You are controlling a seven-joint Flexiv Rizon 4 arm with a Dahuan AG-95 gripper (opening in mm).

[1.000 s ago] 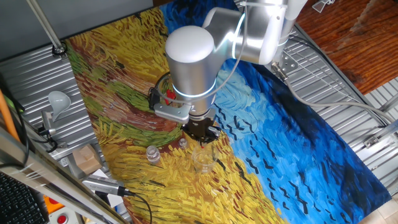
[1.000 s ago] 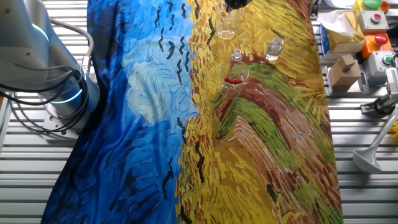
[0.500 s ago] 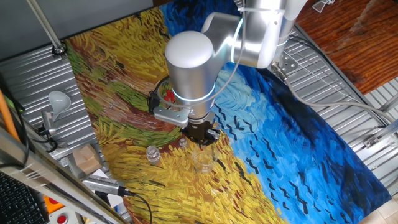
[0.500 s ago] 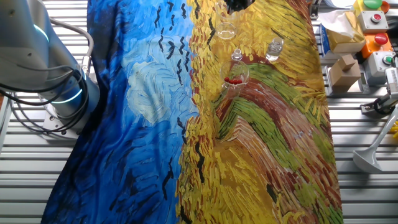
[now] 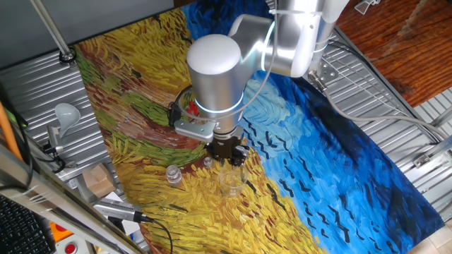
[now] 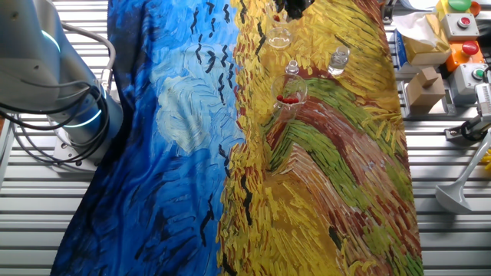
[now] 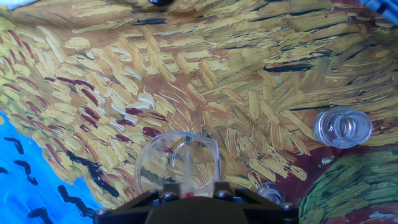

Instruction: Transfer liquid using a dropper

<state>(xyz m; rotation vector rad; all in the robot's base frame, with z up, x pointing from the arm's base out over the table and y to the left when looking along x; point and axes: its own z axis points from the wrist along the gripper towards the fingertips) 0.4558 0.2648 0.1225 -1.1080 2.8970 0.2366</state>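
Dropper [image 7: 188, 169], its thin clear stem visible below the gripper [image 5: 227, 150] and pointing into the empty-looking clear beaker [image 7: 177, 163], was apparently clamped in jaws mostly hidden; a steady vertical tip suited discharge, while spare red-bulbed droppers [image 6: 288, 99] stood in a glass [image 6: 291, 95] near two small vials [image 6: 337, 60].

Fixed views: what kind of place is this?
Likely a robot lab bench: a silver robot arm over a painting-print tablecloth, ribbed metal table tops, and red and green push buttons at the edge.
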